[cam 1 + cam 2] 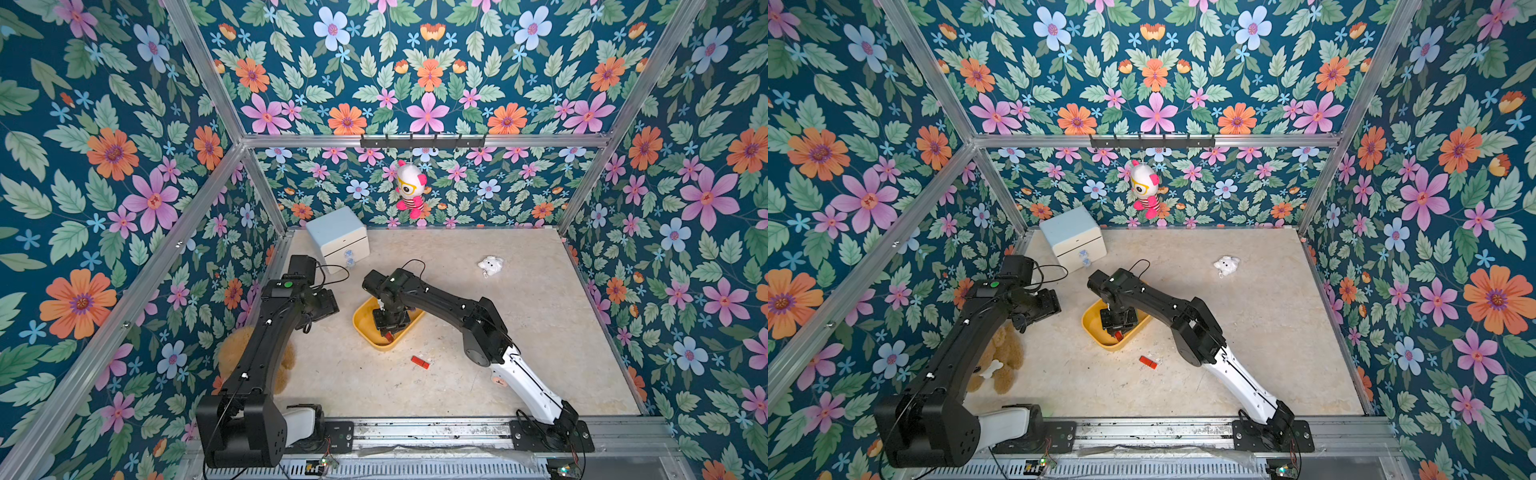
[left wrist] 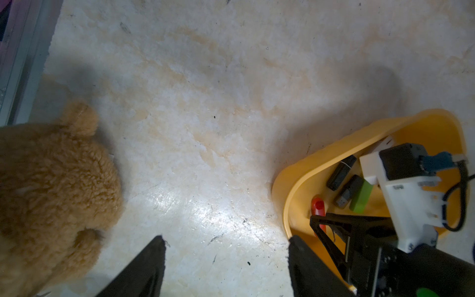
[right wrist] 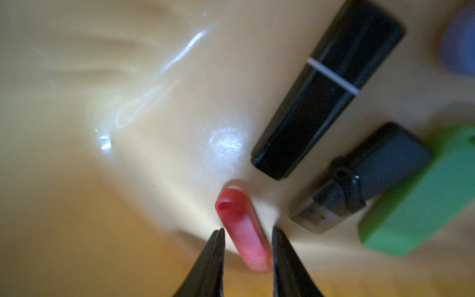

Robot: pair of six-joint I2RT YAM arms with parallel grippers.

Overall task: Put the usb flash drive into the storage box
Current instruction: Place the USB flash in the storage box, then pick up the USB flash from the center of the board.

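Storage box (image 1: 358, 324) crowded: right arm (image 1: 449, 301) above, drives (image 2: 340, 176) inside. Bare tabletop (image 1: 353, 386) between box and teddy (image 1: 230, 353) passable.

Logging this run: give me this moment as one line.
right fingers: parted around red flash drive, inside storage box | left fingers: open, empty | second red drive: on table

Storage box (image 3: 115, 90) is shiny yellow plastic, smooth enough to throw streaky highlights off its floor. The red usb flash drive (image 3: 243, 231) looks like glossy, slightly see-through plastic. The black drive (image 3: 321, 102) is glossy plastic too, with a thin white band. The green drive (image 3: 416, 205) looks matt, and the grey drive (image 3: 359, 180) has a smoky see-through cap over its plug. The bench (image 2: 205, 128) is a pale stone-look surface, mottled and scuffed, with a bit of sheen. The teddy bear (image 2: 51, 180) is curly tan plush. The frame rail (image 1: 291, 141) is dull silver metal.
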